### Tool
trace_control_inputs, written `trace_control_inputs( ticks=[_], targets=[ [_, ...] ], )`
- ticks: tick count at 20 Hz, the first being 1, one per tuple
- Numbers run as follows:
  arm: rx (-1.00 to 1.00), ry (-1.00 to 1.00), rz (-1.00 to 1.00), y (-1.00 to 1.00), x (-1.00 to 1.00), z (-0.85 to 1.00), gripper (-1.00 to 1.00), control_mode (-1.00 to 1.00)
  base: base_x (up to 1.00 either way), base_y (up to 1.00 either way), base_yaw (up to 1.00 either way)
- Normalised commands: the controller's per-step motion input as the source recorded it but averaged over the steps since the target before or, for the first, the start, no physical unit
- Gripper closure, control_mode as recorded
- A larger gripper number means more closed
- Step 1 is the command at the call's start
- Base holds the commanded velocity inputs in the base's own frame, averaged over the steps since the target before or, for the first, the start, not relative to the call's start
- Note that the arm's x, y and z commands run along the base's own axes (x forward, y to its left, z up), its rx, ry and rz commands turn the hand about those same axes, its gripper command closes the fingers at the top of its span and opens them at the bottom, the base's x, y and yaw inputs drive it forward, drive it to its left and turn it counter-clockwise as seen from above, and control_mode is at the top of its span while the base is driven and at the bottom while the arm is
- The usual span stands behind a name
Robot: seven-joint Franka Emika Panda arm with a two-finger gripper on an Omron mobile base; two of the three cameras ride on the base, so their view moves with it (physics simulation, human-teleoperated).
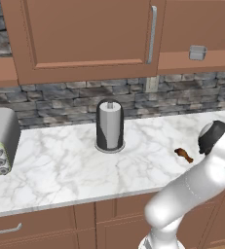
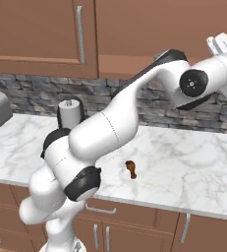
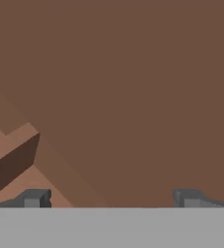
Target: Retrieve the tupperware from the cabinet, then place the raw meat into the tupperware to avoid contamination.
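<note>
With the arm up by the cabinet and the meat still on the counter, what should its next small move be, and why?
Probably ease the open claw toward the tupperware, which sits on the open cabinet shelf ungrasped. The claw faces bare wood and holds nothing, and the raw meat lies on the counter.

Raw meat (image 2: pixel 130 169) on marble counter (image 2: pixel 193 157)

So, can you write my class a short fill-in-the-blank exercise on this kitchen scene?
1. The tupperware sits on the shelf of the open ____.
2. The raw meat lies on the marble ____.
3. The end effector has its fingers wide ____, holding nothing.
4. The paper towel roll stands ____ on the counter.

Missing words: cabinet; counter; open; upright
</note>
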Motion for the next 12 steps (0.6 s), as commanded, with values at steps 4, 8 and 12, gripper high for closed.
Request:
trace_control_inputs(
  ticks=[4,8,12],
  targets=[
    [0.02,-0.02,0.04,-0.15,0.09,-0.05,-1.0,-1.0,0.0,0.0,0.0],
    [0.0,-0.03,0.05,-0.11,0.02,-0.03,-1.0,-1.0,0.0,0.0,0.0],
    [-0.05,-0.08,0.06,0.11,-0.1,-0.01,-1.0,-1.0,0.0,0.0,0.0]
  ],
)
